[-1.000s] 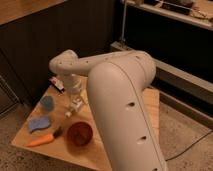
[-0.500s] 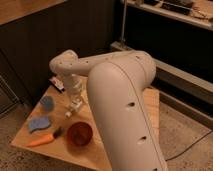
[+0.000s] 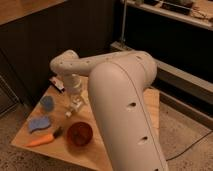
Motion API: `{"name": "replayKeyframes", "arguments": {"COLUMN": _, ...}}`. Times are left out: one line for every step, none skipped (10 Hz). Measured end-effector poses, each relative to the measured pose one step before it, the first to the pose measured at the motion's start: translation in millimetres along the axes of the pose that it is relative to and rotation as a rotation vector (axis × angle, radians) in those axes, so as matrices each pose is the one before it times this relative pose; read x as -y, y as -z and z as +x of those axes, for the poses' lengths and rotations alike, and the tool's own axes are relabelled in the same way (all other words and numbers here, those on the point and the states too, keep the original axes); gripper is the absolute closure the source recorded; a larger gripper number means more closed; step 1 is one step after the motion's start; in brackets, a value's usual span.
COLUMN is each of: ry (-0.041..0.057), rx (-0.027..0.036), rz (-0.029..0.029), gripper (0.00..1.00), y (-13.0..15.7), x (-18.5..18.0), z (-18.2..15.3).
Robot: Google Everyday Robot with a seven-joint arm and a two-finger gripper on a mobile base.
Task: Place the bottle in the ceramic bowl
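The ceramic bowl [image 3: 80, 134] is round, glossy and reddish-brown, and it stands near the front edge of the wooden table [image 3: 150, 107]. My gripper [image 3: 75, 103] hangs from the white arm over the middle of the table, just behind and a little left of the bowl. A tiny whitish shape [image 3: 69, 113] shows at the gripper's lower end. I cannot tell whether it is a fingertip or an object, or whether the gripper holds anything.
A small blue cup [image 3: 47, 103] stands left of the gripper. A blue sponge [image 3: 39, 123] and an orange carrot [image 3: 42, 141] lie at the front left. A small white and dark object [image 3: 56, 83] lies at the back. My large white arm hides the table's right side.
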Motion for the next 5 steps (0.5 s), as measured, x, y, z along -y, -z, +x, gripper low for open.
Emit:
{"name": "replayKeyframes", "arguments": {"ry": -0.00906, "rx": -0.01463, "rz": -0.04041, "gripper": 0.35, "y": -3.13, "x": -5.64, "z": 1.11}}
{"name": "replayKeyframes", "arguments": {"ry": -0.01101, "rx": -0.01329, "rz": -0.03537, "gripper": 0.35, "y": -3.39, "x": -3.62, "z": 0.34}}
{"name": "replayKeyframes", "arguments": {"ry": -0.00461, "rx": 0.00538, "rz": -0.01707, "gripper": 0.35, "y": 0.96, "x": -2.48, "z": -2.95}}
{"name": "replayKeyframes", "arguments": {"ry": 0.00275, "rx": -0.00106, "rz": -0.0005, "gripper": 0.35, "y": -0.16, "x": -1.94, "z": 1.75}}
{"name": "replayKeyframes", "arguments": {"ry": 0.00281, "rx": -0.00109, "rz": -0.00211, "gripper": 0.35, "y": -0.37, "x": -1.84, "z": 1.46}}
